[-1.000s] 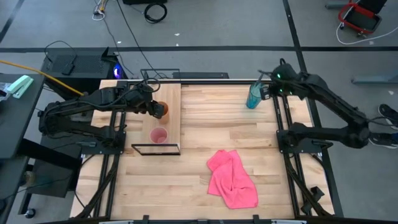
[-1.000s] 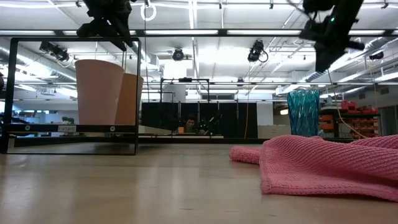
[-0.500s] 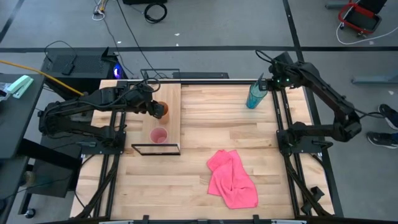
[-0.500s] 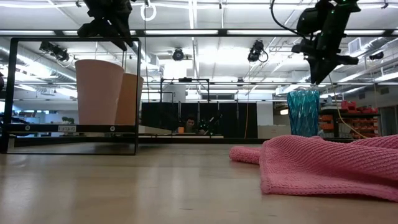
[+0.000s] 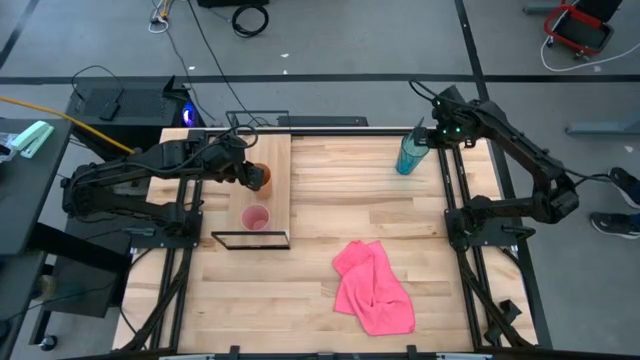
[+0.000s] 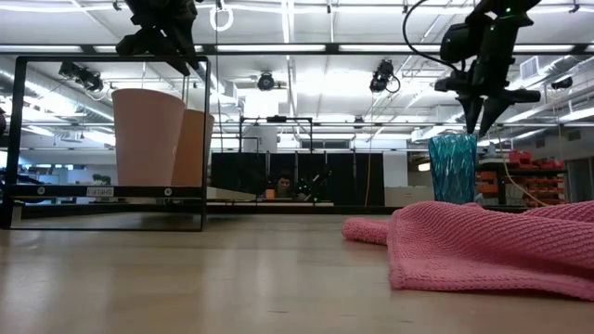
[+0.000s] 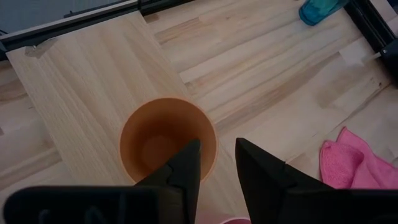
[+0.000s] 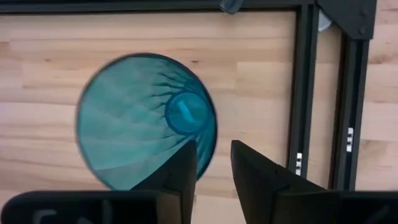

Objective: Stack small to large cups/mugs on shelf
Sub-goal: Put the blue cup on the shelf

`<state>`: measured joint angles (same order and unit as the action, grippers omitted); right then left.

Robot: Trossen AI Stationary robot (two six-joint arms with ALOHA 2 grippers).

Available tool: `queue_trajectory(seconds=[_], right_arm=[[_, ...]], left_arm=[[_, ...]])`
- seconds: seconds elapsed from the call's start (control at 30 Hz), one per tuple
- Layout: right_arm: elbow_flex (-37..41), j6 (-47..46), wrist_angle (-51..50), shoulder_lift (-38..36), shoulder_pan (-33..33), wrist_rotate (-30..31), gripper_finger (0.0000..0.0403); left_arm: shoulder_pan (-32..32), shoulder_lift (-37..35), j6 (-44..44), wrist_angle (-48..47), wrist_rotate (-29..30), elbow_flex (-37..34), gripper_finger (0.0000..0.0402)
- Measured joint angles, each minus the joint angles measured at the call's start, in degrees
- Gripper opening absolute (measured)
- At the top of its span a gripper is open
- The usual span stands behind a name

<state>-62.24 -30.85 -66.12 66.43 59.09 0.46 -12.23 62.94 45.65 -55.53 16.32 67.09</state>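
The shelf lies at the table's far left. On it the small pink cup and the orange cup stand upright on their bases, openings up. My left gripper is open and hangs just above the orange cup, one finger over its inside and one outside its rim. The teal tumbler stands upright at the table's far right. My right gripper is open and points down just above the tumbler's rim, one finger to each side of it.
A crumpled pink cloth lies on the near right part of the slatted tabletop. Black frame rails run along the table's right side next to the tumbler. The shelf's thin black frame stands in front of the two cups.
My right gripper has gone a short way, to over the teal tumbler. It has tipped from a slant to pointing straight down and has come down close to the rim. The tumbler has not moved.
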Motion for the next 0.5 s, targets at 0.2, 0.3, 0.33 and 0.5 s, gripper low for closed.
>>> queue_trajectory(seconds=[0.2, 0.3, 0.33, 0.5], right_arm=[[0.90, -0.10, 1.44, 0.00, 0.00, 1.24, 0.0107], [0.90, -0.88, 1.69, 0.22, -0.01, 1.22, 0.0107], [0.90, -0.93, 1.72, 0.49, -0.13, 1.24, 0.0107], [0.90, -1.41, 2.37, 2.49, -2.32, 1.45, 0.0107]], left_arm=[[-0.01, 0.00, -0.57, 0.02, -0.02, 0.00, 0.0107], [-0.02, 0.00, -0.55, 0.04, 0.00, 0.00, 0.0107], [-0.02, 0.00, -0.55, 0.04, 0.00, 0.00, 0.0107], [-0.02, 0.00, -0.48, 0.04, -0.02, 0.00, 0.0107]])
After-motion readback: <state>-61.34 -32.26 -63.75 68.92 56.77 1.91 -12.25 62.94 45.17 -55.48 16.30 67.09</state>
